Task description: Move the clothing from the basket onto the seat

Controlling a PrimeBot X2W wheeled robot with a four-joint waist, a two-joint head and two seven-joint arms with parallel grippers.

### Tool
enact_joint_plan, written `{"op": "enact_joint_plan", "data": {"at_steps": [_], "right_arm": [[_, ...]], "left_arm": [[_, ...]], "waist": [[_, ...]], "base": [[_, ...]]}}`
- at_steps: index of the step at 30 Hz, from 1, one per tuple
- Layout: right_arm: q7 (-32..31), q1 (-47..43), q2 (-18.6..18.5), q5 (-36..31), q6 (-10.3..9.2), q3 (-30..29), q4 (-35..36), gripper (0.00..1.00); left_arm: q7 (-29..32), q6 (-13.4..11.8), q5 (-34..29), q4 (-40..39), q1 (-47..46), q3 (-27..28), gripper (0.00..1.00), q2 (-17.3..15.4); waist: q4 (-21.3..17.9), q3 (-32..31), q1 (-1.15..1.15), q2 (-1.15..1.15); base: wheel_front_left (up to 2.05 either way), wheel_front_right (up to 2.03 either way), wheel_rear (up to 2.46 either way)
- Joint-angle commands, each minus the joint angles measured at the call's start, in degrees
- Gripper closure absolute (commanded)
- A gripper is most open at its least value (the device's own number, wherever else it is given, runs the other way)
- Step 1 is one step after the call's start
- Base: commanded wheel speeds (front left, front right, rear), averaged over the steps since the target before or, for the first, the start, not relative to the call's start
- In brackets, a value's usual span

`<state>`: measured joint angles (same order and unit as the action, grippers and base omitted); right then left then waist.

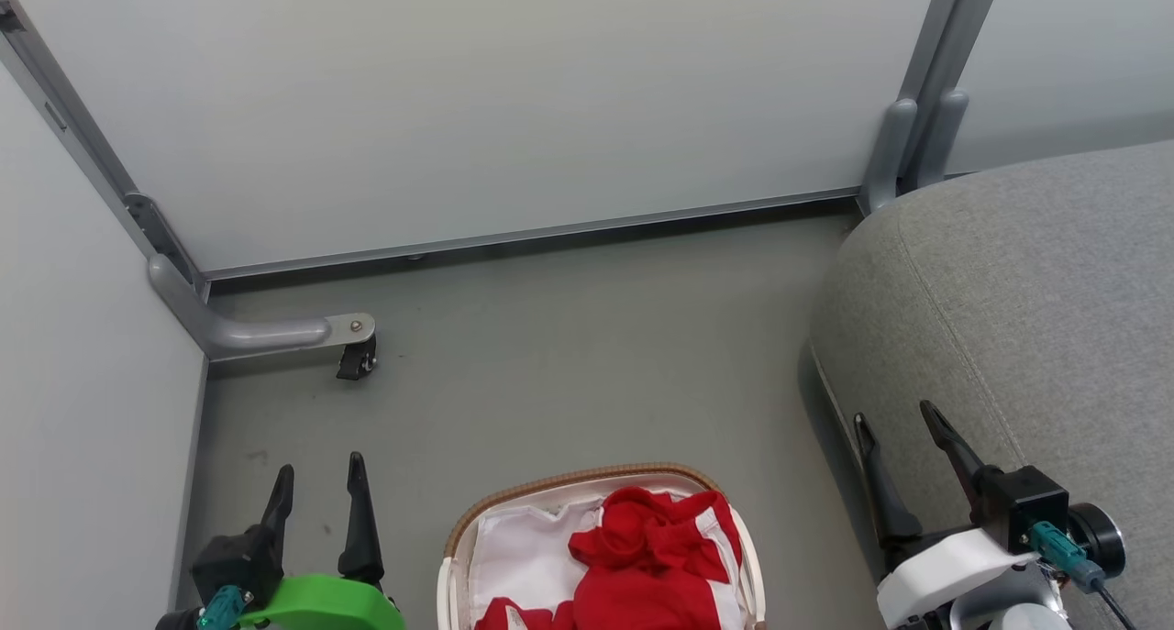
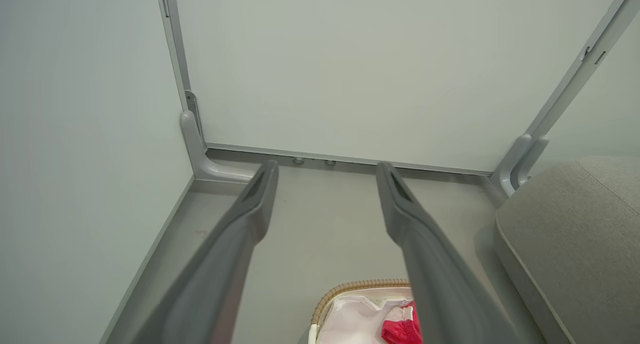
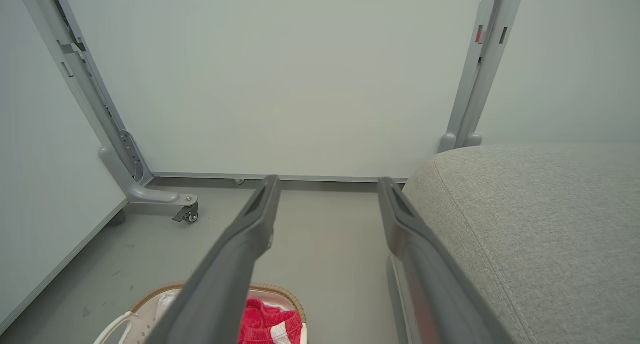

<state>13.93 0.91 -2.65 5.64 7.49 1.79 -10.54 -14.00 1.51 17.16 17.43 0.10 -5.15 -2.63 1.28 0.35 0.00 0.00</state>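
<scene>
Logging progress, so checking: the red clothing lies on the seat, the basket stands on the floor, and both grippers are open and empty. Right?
One thing is wrong: the clothing lies in the basket, not on the seat, as the head view shows. The basket does stand on the floor, and the left gripper and right gripper are open and empty.
</scene>
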Motion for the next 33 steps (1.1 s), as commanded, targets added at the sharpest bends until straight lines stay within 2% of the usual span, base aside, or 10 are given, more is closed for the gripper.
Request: {"op": "enact_joint_plan", "data": {"at_steps": [1,10,33], "right_arm": [[0.5,-0.5,-0.3,-1.2,0.00,0.1,-0.1,0.00],[1.4,-0.4,-0.4,-4.9,0.00,0.3,-0.4,0.00],[1.4,0.2,-0.4,-4.9,0.00,0.1,0.2,0.00]], "left_arm": [[-0.4,-0.1,-1.2,0.2,0.6,-0.1,0.00,-0.4],[-1.4,-0.3,-3.7,1.2,0.5,-0.7,0.00,-0.4],[-1.1,0.0,-4.4,1.8,-0.3,-1.2,0.00,-0.4]], "waist": [[0.0,0.0,0.00,0.00],[0.2,0.2,0.00,0.00],[-0.1,1.3,0.00,0.00]], "base": [[0.00,0.00,0.00],[0.00,0.00,0.00],[0.00,0.00,0.00]]}}
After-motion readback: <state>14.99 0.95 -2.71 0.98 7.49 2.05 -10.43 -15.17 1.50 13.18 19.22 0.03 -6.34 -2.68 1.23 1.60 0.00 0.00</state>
